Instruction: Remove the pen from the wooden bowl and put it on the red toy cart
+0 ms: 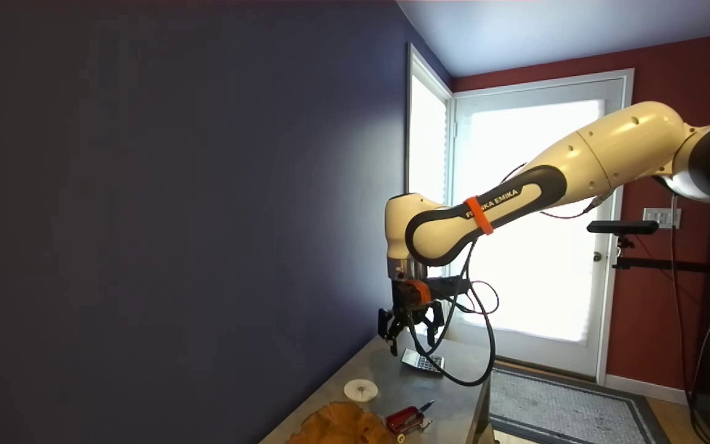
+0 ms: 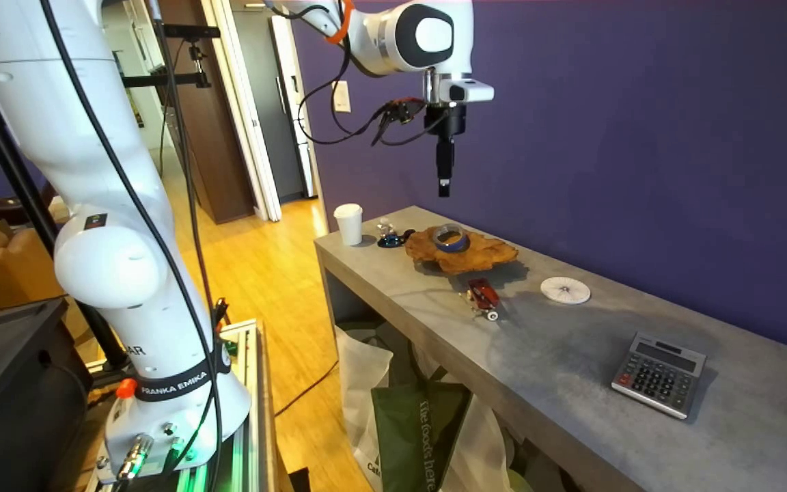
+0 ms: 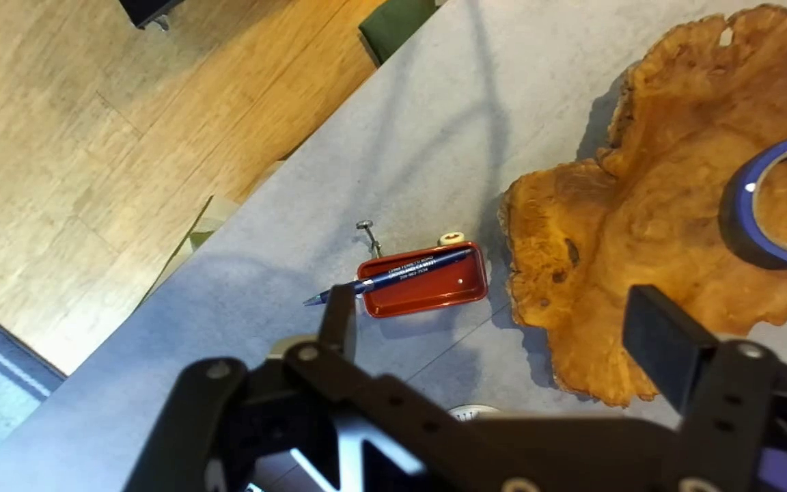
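The blue pen (image 3: 408,271) lies in the tray of the red toy cart (image 3: 438,292). Its tip sticks out over one short end, partly behind my left finger in the wrist view. The cart also shows in both exterior views (image 1: 399,419) (image 2: 483,294), beside the wooden bowl (image 3: 598,219). The bowl shows in both exterior views (image 1: 339,425) (image 2: 486,254) and has no pen in it. My gripper (image 3: 494,320) is open and empty, well above the table. It also shows in both exterior views (image 1: 413,346) (image 2: 444,190).
A blue tape roll (image 3: 745,205) sits in the bowl. A white round disc (image 2: 565,290) and a calculator (image 2: 660,374) lie on the grey table (image 2: 537,355). A white cup (image 2: 349,225) and small dark items (image 2: 393,240) stand at the table's end. A wall runs along the table.
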You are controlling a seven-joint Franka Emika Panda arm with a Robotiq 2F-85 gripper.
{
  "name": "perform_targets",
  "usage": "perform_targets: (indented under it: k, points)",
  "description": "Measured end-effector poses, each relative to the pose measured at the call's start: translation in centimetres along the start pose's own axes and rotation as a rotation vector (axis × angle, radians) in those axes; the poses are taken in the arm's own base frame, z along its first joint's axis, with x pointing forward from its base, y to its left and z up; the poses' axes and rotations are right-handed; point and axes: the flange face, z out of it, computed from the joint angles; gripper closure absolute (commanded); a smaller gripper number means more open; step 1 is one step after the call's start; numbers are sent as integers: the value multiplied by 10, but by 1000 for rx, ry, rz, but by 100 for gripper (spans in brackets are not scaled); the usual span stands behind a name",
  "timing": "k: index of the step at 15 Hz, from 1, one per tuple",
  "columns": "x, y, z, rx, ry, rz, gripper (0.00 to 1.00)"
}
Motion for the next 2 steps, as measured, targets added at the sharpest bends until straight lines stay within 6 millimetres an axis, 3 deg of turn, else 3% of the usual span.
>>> perform_targets:
  k: [2]
  points:
    - [0,0,0,0,0,0,0]
